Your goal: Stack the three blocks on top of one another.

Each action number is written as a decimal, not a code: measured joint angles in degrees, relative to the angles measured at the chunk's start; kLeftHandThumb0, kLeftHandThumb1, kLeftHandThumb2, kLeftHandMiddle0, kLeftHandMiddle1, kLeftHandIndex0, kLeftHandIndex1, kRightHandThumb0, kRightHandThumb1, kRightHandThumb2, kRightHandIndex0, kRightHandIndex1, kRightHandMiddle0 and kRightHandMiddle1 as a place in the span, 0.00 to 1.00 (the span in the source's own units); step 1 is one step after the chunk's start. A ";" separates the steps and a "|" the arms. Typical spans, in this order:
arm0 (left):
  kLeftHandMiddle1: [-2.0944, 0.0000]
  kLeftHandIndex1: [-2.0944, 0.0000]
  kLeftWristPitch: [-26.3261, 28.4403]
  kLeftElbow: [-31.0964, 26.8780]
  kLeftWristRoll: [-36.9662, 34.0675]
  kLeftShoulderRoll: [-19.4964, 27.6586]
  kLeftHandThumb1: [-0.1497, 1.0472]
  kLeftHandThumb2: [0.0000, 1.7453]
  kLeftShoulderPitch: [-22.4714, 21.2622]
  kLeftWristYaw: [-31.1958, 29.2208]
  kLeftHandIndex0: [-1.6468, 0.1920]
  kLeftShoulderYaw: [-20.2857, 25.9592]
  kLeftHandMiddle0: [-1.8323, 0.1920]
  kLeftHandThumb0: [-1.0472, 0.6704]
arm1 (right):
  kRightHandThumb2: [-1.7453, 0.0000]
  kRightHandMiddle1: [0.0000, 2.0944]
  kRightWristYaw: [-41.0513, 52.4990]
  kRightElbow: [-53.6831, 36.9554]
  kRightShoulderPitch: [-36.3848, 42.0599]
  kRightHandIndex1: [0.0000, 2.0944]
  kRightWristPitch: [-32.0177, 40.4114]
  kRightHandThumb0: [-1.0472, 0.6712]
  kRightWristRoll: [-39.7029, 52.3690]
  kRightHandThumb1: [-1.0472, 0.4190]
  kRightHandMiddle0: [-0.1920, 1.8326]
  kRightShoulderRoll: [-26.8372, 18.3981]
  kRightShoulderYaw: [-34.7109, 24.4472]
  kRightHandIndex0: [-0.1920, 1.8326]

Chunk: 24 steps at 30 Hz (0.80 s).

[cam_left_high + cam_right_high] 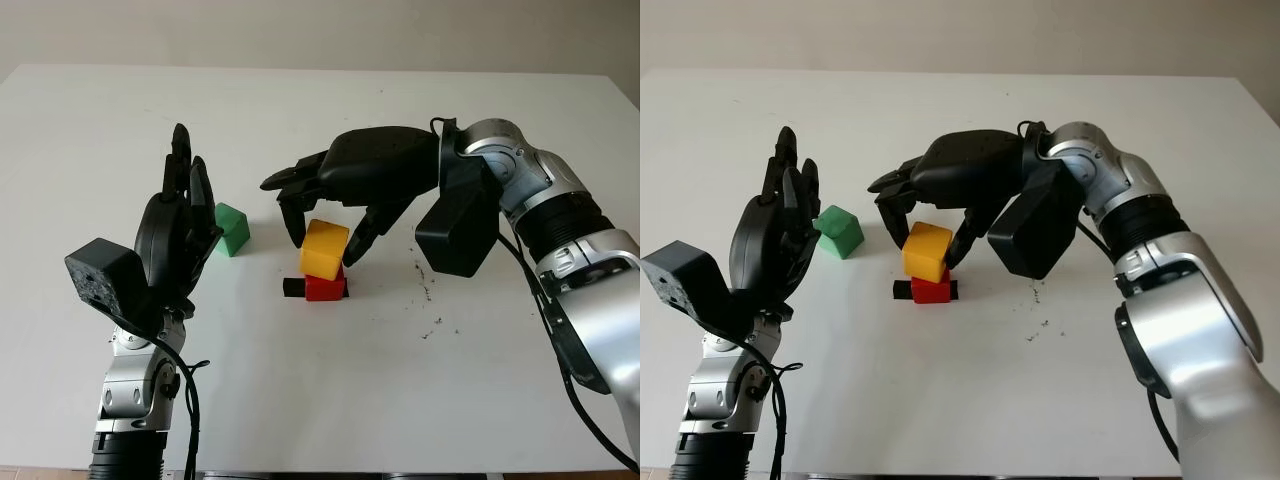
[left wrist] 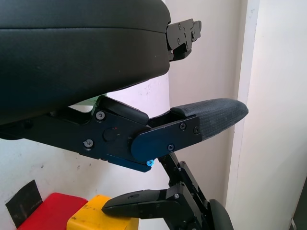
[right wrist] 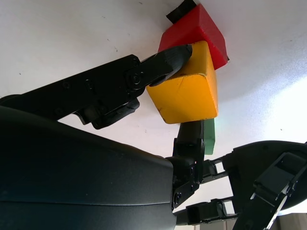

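I see the yellow cube-shaped block (image 1: 324, 249) sitting tilted on top of the red block (image 1: 323, 289), near the middle of the white counter (image 1: 320, 390). My right hand (image 1: 322, 228) is arched over the pair from the right side and has the yellow block pinched: one finger (image 3: 169, 60) presses its lower edge where it meets the red block, and another finger (image 1: 290, 222) comes down on the opposite face, toward the green block. From the right wrist view the yellow block leans off square, overhanging the red one rather than lying flush. The red block rests on the counter with a small strip of black tape (image 1: 292, 288) just beside it on the left.

The green block (image 1: 231, 229) stands alone on the counter, to the left of the stack and apart from it. My left hand (image 1: 178, 225) is raised upright just left of the green block, open and holding nothing, its fingertips pointing up and away from me. A few dark specks (image 1: 428, 292) dot the counter to the right of the stack, under my right forearm.
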 measured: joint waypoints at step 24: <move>1.00 1.00 0.08 0.00 0.01 -0.03 1.00 0.41 0.00 0.16 1.00 0.00 1.00 0.17 | 0.97 0.69 0.67 -0.67 -1.02 0.02 0.40 0.34 -1.93 0.06 0.28 -0.06 0.95 0.18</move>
